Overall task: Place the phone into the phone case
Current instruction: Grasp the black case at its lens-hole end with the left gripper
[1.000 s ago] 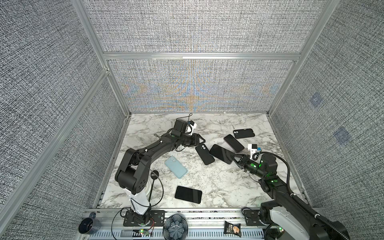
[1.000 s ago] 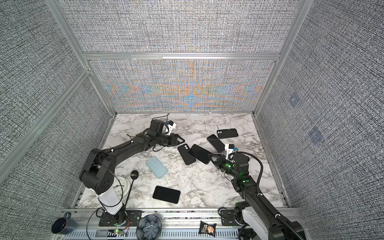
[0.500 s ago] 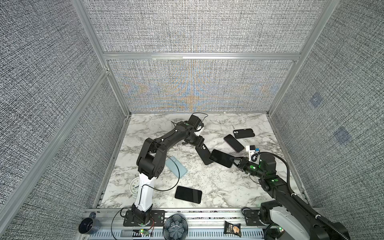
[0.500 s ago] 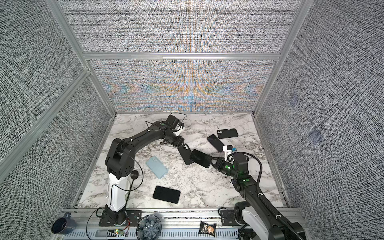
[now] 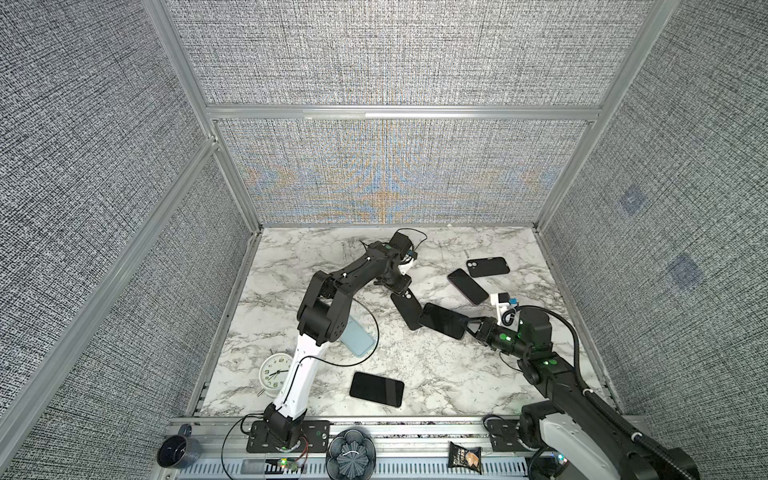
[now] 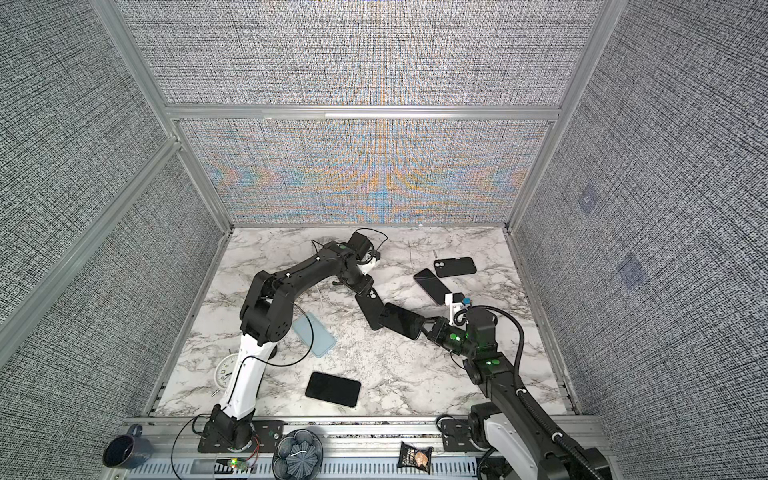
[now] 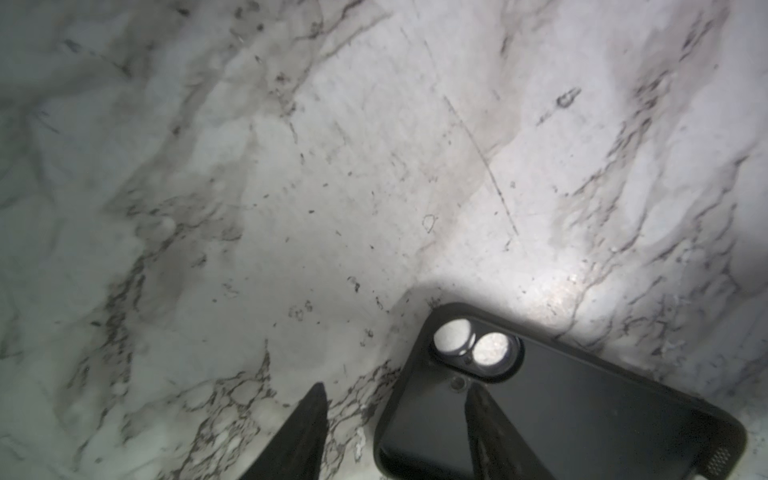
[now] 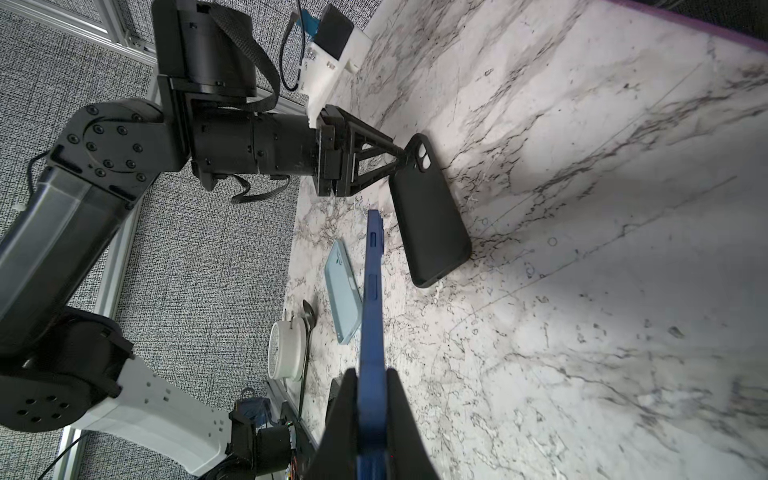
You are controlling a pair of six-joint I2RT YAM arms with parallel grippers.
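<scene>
We see the right gripper (image 5: 466, 325) clamped on one end of the blue phone (image 8: 371, 286), held above the marble tabletop (image 5: 419, 365) near its middle, just beside the black phone case (image 5: 405, 308). The left gripper (image 7: 395, 388), fingers apart, straddles the case's camera corner.

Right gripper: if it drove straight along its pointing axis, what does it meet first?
The black case. The right gripper, jaws shut on the blue phone, points at it, so the phone's far end would reach it first. In a top view they overlap; whether they touch is unclear.
</scene>
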